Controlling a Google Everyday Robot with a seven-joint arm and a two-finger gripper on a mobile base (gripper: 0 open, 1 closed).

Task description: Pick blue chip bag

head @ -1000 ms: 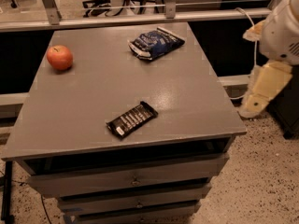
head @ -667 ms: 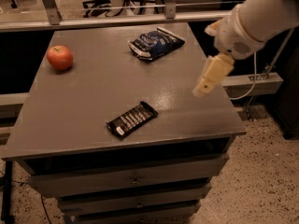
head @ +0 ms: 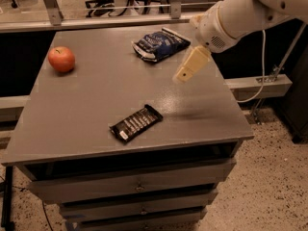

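A grey desk (head: 91, 100) with drawers fills the view. A white robot arm (head: 240, 14) reaches in from 2 o'clock. The blue chip bag (head: 160, 44) lies crumpled at 1 o'clock on the desk. A black bar packet (head: 136, 123) lies near 6 o'clock. The beige tool (head: 183, 76) hovers just beside the bag at its 4 o'clock, apart from it; it is open. A red apple (head: 61, 59) sits at 10 o'clock.
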